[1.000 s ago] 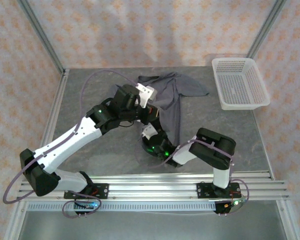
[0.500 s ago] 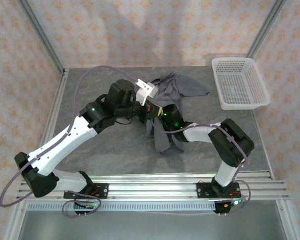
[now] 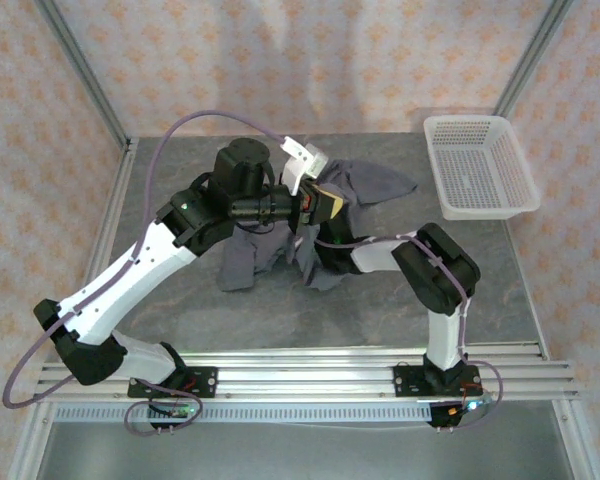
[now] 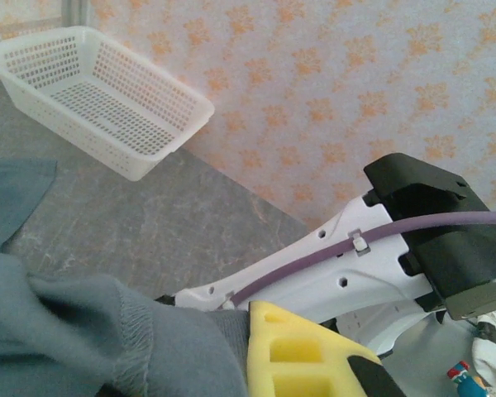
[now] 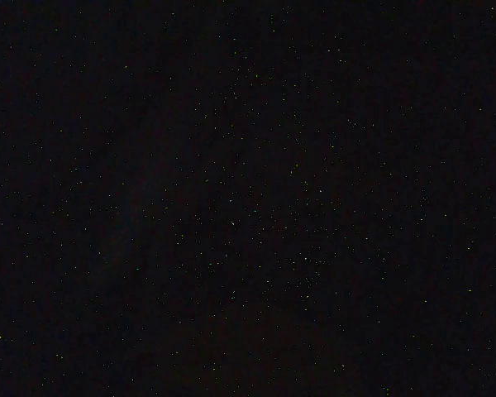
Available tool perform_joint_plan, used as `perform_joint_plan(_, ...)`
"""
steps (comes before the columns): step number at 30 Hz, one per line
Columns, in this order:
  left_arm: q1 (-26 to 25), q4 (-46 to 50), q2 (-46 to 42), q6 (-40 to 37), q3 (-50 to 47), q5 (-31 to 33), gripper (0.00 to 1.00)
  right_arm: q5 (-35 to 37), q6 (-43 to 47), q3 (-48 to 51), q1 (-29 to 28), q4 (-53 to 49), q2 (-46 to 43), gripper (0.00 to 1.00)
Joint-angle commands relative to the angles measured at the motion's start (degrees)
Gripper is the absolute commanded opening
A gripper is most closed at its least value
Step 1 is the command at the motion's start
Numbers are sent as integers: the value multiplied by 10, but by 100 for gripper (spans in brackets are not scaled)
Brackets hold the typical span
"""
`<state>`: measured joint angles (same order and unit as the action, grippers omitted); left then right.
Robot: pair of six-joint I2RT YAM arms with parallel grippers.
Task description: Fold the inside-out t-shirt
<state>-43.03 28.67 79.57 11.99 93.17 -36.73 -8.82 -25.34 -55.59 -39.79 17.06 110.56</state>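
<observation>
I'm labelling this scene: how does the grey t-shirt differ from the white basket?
The t-shirt is dark slate-grey soft cloth; the basket is white mesh plastic. The t-shirt is bunched mid-table, gathered at the left gripper; the basket stands untouched and empty at the far right corner. Both rest on the grey table.

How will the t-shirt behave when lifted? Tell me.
Probably floppy: the t-shirt sags in loose folds under the left gripper. Likely light for its size: the cloth looks thin and creases easily. Probably not slippery: it looks soft and matte, with its hem bunched against the yellow finger.
</observation>
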Motion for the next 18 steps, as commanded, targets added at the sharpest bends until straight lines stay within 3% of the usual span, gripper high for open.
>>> perform_joint_plan(1, -8, -45, -19, 0, 11, -49, 0, -11, -13, -50, -34, -99, 40, 5)
perform_joint_plan(7, -49, -69, -60, -55, 4, -139, 0, -24, -21, -89, -14, -165, 67, 16)
perform_joint_plan(11, -55, -57, -91, -84, -22, -102, 0, -3, -3, -117, -13, -223, 57, 21)
perform_joint_plan(13, -55, -44, -92, -91, -25, -92, 0, 4, -6, -116, -13, -226, 47, 33)
perform_joint_plan(15, -55, -47, -93, -88, -30, -123, 0, 13, 3, -127, -9, -242, 48, 46)
perform_joint_plan(17, -59, -50, -97, -92, -38, -128, 0, 21, 55, -172, -7, -314, 74, 71)
perform_joint_plan(18, -59, -47, -97, -97, -40, -122, 0, 23, 76, -203, -7, -356, 89, 75)
